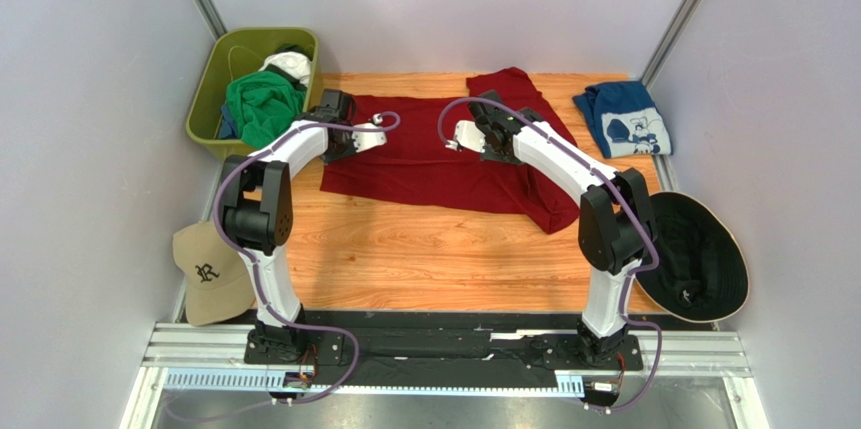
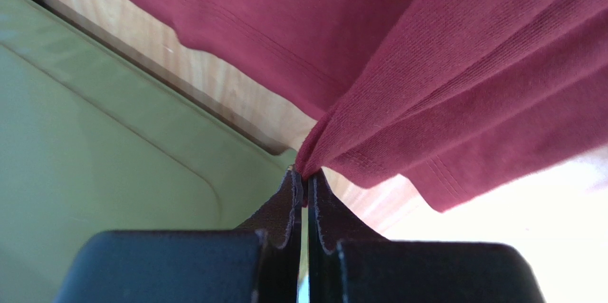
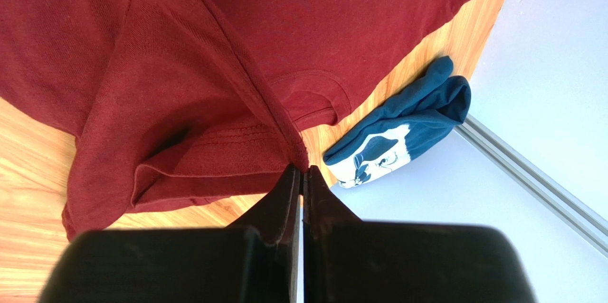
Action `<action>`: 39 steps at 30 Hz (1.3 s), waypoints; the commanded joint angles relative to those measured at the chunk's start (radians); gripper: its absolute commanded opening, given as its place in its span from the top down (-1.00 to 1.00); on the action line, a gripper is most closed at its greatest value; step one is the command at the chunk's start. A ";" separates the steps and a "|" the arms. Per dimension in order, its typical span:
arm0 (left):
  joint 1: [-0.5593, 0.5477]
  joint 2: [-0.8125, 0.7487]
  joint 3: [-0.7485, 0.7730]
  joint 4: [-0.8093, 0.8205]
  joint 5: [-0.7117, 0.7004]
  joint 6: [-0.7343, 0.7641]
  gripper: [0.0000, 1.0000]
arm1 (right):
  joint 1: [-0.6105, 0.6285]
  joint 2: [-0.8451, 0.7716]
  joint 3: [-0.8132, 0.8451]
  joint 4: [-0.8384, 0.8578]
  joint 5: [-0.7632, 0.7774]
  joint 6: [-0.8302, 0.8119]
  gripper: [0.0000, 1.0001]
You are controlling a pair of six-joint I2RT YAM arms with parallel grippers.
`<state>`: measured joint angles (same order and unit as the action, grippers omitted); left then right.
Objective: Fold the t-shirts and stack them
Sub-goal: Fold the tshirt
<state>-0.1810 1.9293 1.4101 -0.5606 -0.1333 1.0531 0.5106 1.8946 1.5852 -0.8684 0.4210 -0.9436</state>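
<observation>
A large dark red t-shirt [image 1: 435, 162] lies spread and rumpled across the wooden table. My left gripper [image 1: 339, 143] is shut on a bunched fold near its left edge, and the cloth [image 2: 428, 82] fans out from the closed tips [image 2: 305, 175]. My right gripper [image 1: 495, 141] is shut on a fold of the same shirt [image 3: 185, 89] near its collar, tips together [image 3: 305, 169]. A navy-blue t-shirt with white cartoon print [image 1: 622, 118] [image 3: 399, 132] lies folded at the back right. A bright green t-shirt [image 1: 263, 106] sits crumpled in the bin.
An olive-green bin [image 1: 207, 96] [image 2: 107, 153] stands at the back left, holding the green shirt and other cloth. A tan baseball cap [image 1: 207, 273] lies off the table's left edge. A black wide-brimmed hat [image 1: 697, 258] rests at the right edge. Grey walls enclose the table.
</observation>
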 commanded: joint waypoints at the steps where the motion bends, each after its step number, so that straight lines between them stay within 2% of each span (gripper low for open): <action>1: -0.011 0.016 0.059 0.054 -0.020 -0.002 1.00 | -0.009 0.000 0.021 0.034 0.041 -0.021 1.00; 7: -0.017 0.042 0.078 0.085 -0.032 -0.004 0.99 | -0.011 0.011 0.030 0.040 0.056 -0.023 1.00; 10: -0.020 0.050 0.073 0.108 -0.043 -0.007 0.89 | -0.011 0.017 0.038 0.045 0.065 -0.023 1.00; 13: -0.021 0.054 0.066 0.117 -0.046 -0.007 0.70 | -0.011 0.027 0.048 0.048 0.076 -0.027 1.00; 16: -0.023 0.051 0.047 0.134 -0.051 -0.004 0.44 | -0.011 0.041 0.055 0.055 0.087 -0.032 1.00; 17: -0.023 0.048 0.037 0.139 -0.052 -0.002 0.25 | -0.011 0.047 0.058 0.063 0.091 -0.037 1.00; 18: -0.023 0.045 0.030 0.155 -0.054 -0.002 0.20 | -0.011 0.057 0.061 0.065 0.094 -0.040 1.00; 19: -0.025 0.037 0.024 0.165 -0.055 -0.004 0.06 | -0.011 0.063 0.065 0.068 0.102 -0.041 1.00; 20: -0.023 0.033 0.010 0.171 -0.057 -0.002 -0.24 | -0.012 0.067 0.070 0.075 0.105 -0.046 1.00; 23: -0.023 0.019 -0.013 0.203 -0.063 -0.007 -0.47 | -0.012 0.095 0.088 0.088 0.121 -0.053 1.00; 39: -0.031 -0.079 -0.175 0.261 -0.061 -0.028 -0.50 | -0.011 0.178 0.130 0.134 0.171 -0.101 1.00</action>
<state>-0.2035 1.8984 1.2606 -0.3454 -0.1936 1.0370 0.5053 2.0605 1.6711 -0.7784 0.5430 -1.0084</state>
